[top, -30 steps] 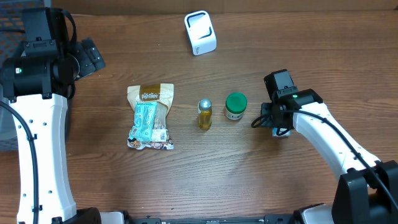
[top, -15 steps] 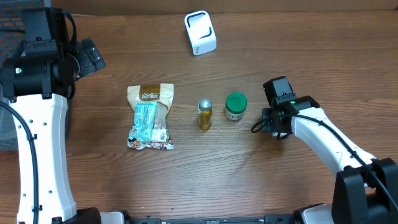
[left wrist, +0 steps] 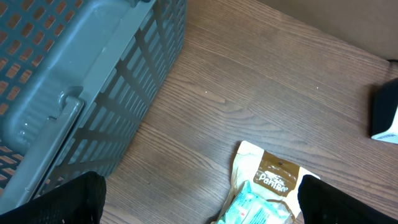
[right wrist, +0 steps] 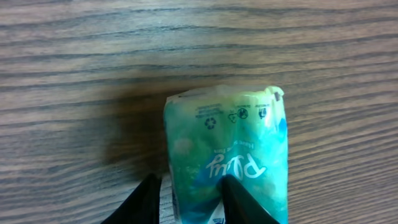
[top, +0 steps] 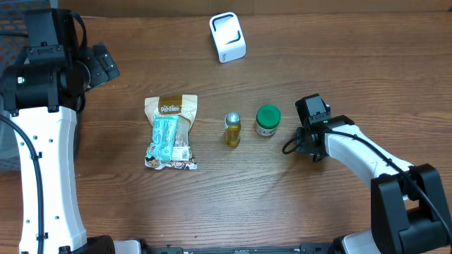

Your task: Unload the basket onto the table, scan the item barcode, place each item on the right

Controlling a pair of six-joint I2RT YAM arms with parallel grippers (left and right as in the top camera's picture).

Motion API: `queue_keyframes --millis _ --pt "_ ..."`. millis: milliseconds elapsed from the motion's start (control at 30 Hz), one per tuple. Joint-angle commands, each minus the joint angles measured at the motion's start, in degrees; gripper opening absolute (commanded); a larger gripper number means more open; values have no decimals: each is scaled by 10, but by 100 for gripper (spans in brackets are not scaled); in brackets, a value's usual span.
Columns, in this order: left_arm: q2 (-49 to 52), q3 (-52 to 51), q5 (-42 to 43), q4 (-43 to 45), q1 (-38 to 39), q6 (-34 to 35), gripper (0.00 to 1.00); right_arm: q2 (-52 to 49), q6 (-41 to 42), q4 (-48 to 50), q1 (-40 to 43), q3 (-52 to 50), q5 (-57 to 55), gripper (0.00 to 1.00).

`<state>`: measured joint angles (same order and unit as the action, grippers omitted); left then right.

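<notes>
Snack bag (top: 170, 132), bottle (top: 232, 129), green-lidded jar (top: 268, 120) — white scanner (top: 227, 37) apart.

- Left arm (top: 42, 141), nine o'clock: white shell, black joints, black cable along it, green light glowing.
- Right arm (top: 360, 152), four o'clock: same white and black, looped cable.
- Left pincer fingers (left wrist: 68, 199): plain black.

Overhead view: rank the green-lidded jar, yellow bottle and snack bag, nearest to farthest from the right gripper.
1. The green-lidded jar, just left of the right gripper.
2. The yellow bottle, left of the jar.
3. The snack bag, farthest left.
</notes>
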<state>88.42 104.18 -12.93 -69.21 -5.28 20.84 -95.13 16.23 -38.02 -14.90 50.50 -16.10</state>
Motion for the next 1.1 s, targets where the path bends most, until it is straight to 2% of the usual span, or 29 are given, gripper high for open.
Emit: queue_keyframes --millis 0,400,500,733,1067 --pt "1 1 -10 1 0 2 100 -18 0 3 0 -7 -14 28" --pt "1 1 -10 1 0 2 100 -19 0 1 1 -7 -8 28" --pt "1 1 -10 1 0 2 100 -19 0 1 1 -7 -8 18" --pt "1 1 -10 1 0 2 100 -19 0 1 1 -7 -8 5" --pt "1 1 -10 1 0 2 100 -18 2 1 1 -5 -8 4"
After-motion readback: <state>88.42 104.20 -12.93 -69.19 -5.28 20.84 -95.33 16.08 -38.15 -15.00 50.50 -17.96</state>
